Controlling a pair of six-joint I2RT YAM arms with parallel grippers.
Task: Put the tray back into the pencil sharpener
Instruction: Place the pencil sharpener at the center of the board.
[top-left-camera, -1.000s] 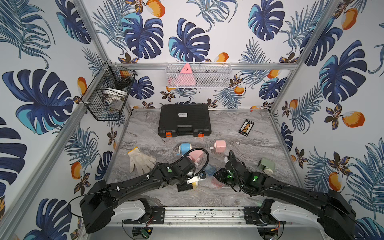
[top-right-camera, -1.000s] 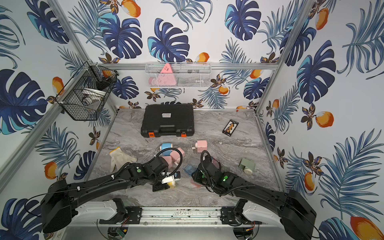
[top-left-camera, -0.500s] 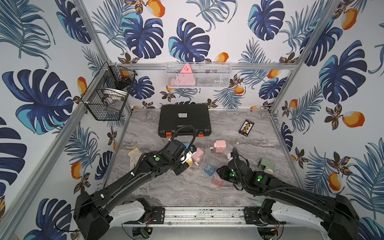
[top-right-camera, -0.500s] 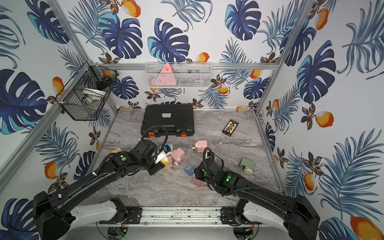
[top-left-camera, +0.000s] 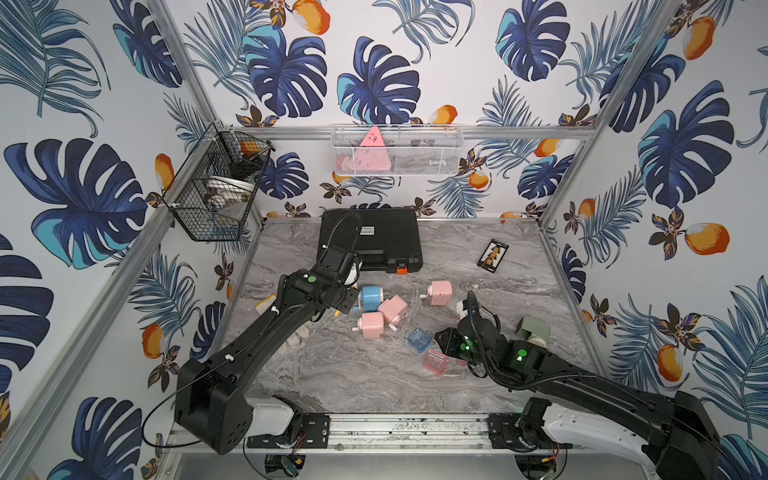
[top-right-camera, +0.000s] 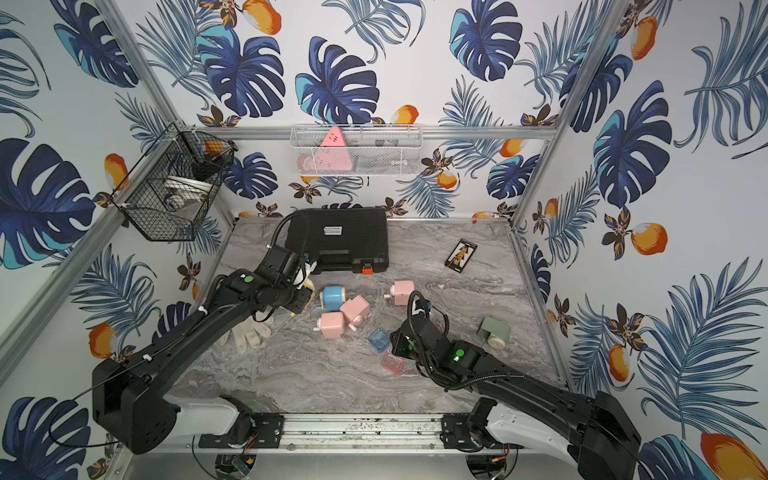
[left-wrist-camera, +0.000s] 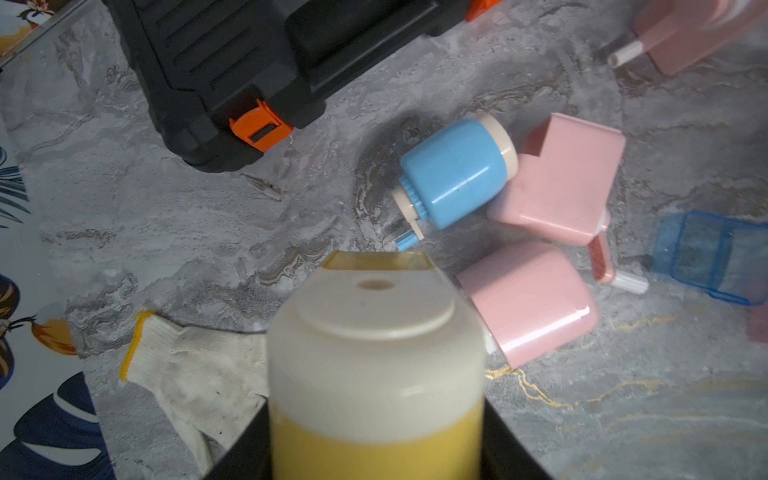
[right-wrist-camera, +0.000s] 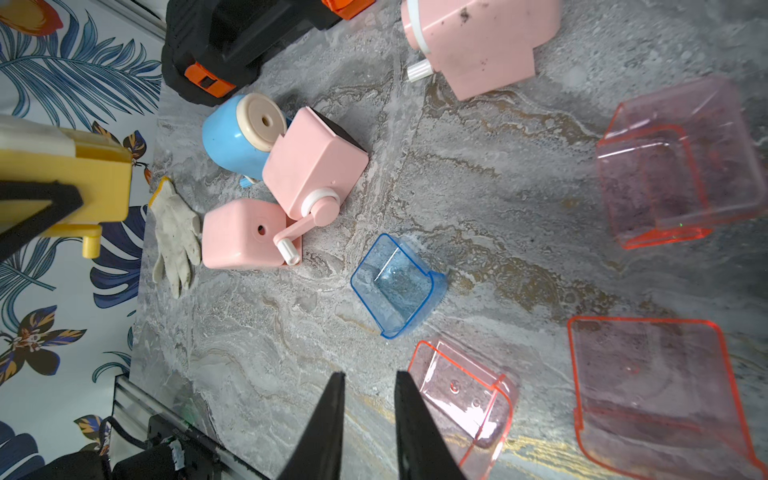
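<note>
We begin with the black case (top-left-camera: 370, 239) at the back of the marble table (top-left-camera: 519, 266). It carries a white label (top-left-camera: 366, 230), but the print is too small for us to read. The sharpeners show no brand that we can make out.

The left gripper (left-wrist-camera: 376, 415) is clamped on the yellow pencil sharpener (left-wrist-camera: 376, 332) and holds it off the table, near the case's front edge. In both top views the wrist hides most of this sharpener. The left wrist view shows its cream front with the pencil hole and a translucent amber edge beyond it. We cannot tell whether that edge is a seated tray.

A blue sharpener (top-left-camera: 371, 298) touches one of three pink sharpeners (top-left-camera: 392, 309), and a green sharpener (top-left-camera: 530, 328) shows in the top views only. A glove (top-right-camera: 249, 334) lies under the left arm.

The right gripper (right-wrist-camera: 370, 415) has its jaws slightly parted with nothing between them. It hangs just beside the nearest of the pink trays (right-wrist-camera: 465, 399). The right wrist view shows three of these, but the top views show just one clearly. The blue tray (right-wrist-camera: 397, 286) lies alone, open side up, between that tray and the pink sharpeners.

The print on the small card (top-left-camera: 492, 254) is unreadable.
</note>
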